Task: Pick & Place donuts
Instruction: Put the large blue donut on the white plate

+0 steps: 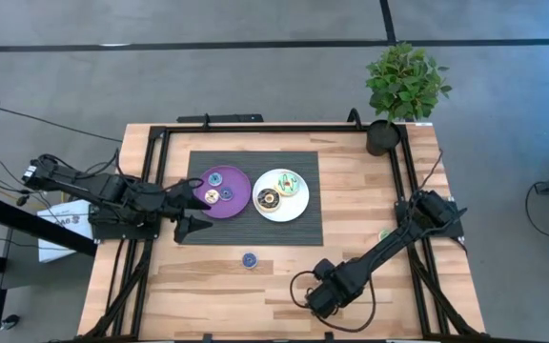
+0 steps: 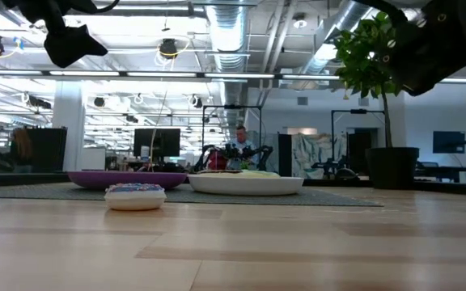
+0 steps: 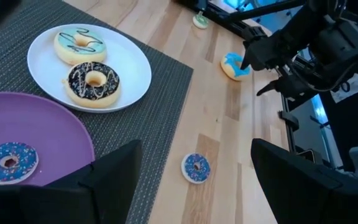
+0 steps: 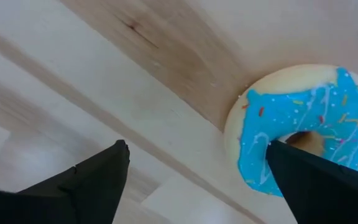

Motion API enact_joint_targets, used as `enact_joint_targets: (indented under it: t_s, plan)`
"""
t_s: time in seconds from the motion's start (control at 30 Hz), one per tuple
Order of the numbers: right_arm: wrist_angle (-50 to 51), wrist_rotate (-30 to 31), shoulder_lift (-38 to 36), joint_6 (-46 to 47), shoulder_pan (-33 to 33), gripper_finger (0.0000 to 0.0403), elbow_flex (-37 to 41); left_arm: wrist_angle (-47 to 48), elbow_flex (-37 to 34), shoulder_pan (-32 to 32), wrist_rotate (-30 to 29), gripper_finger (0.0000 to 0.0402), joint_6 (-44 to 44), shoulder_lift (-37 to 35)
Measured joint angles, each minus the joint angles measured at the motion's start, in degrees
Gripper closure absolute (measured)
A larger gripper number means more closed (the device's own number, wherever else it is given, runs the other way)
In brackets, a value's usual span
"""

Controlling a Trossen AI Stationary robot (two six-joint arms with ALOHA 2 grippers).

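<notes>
Both arms hang over the table with open grippers. My left gripper [image 1: 201,205] is above the mat's left edge beside the purple plate [image 1: 236,203], which carries small donuts, one of them blue [image 3: 8,162]. On the white plate [image 1: 298,202] lie a brown-iced donut [image 3: 92,83] and a light green one [image 3: 79,45]. A small blue donut [image 1: 249,259] lies flat on bare wood. My right gripper [image 4: 197,146] is low near the table's near edge, and a cyan donut [image 4: 303,134] lies flat on the wood at one of its fingers. My right gripper comes down from above over the cyan donut, which lies flat on the table. One finger [image 4: 316,180] stands over the donut's ring [image 4: 257,149] and the other is well clear on bare wood. Whether that finger touches the donut, I cannot tell.
A dark ribbed mat [image 1: 298,233] lies under both plates. A potted plant [image 1: 403,90] stands at the far right corner. A small pale donut [image 3: 199,20] lies near the right arm's base. Black frame rails run along the table's sides. Bare wood stretches along the near edge.
</notes>
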State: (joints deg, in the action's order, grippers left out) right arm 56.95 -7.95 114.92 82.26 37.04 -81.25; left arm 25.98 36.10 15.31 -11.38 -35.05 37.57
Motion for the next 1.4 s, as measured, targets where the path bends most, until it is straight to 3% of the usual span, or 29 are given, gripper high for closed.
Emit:
enact_joint_targets:
  t_s: [1.13, 1.4]
  plan:
    - [4.98, 2.36, 0.67, -3.24, 1.23, 0.0058, -0.64, -0.37, 0.02, -0.02, -2.23, 0.0107, -4.09, -0.01]
    - [-0.61, -0.20, 0.63, -2.95, 1.86, 0.0058, 3.80, -0.59, 0.04, -0.02, -2.84, 0.0107, -5.26, 0.01]
